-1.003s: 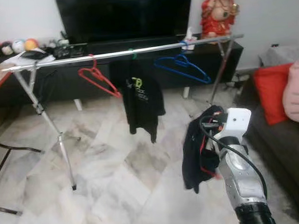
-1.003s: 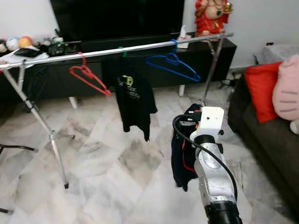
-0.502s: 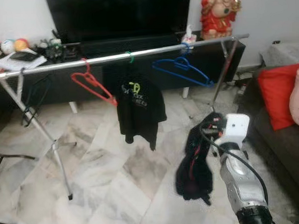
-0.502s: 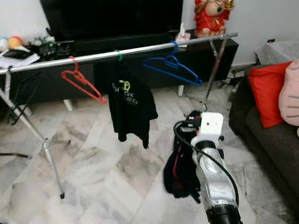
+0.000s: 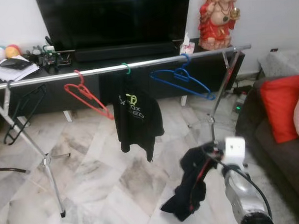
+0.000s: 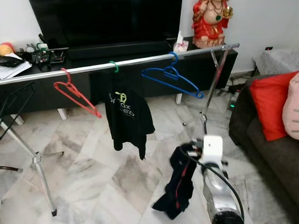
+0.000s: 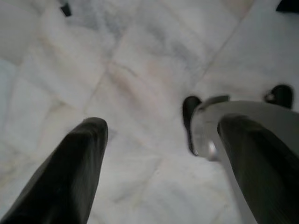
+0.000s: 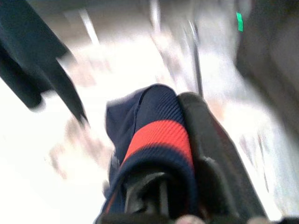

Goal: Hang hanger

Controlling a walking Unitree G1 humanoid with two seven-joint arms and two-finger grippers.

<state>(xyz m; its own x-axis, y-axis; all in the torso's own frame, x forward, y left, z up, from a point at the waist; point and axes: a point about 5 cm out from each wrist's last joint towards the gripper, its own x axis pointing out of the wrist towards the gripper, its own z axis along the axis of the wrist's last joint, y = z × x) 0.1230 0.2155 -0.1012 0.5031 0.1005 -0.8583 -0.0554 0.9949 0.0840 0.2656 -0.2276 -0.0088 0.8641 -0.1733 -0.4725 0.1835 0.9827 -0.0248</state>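
A silver clothes rail [image 5: 138, 66] crosses the room on folding legs. On it hang an empty red hanger [image 5: 90, 93], a black T-shirt [image 5: 137, 117] on a green hook, and an empty blue hanger [image 5: 184, 80]. My right gripper [image 5: 211, 156] is low and in front of the rail's right end, shut on a dark navy garment with red trim [image 5: 190, 190] that droops toward the floor. In the right wrist view the garment [image 8: 156, 135] is bunched against a black finger [image 8: 208, 140]. My left gripper [image 7: 163, 125] hangs open over the marble floor.
Behind the rail stand a black TV cabinet [image 5: 137, 48] and a red statue [image 5: 216, 16]. A dark sofa with a red cushion [image 5: 282, 105] is at the right. The rail's legs [image 5: 48, 169] spread over the floor at the left and at the right [image 5: 215, 105].
The whole view has shifted as the camera moved, and the rail looks nearer. My right arm sits lower in the picture, and the held garment has swung down and left.
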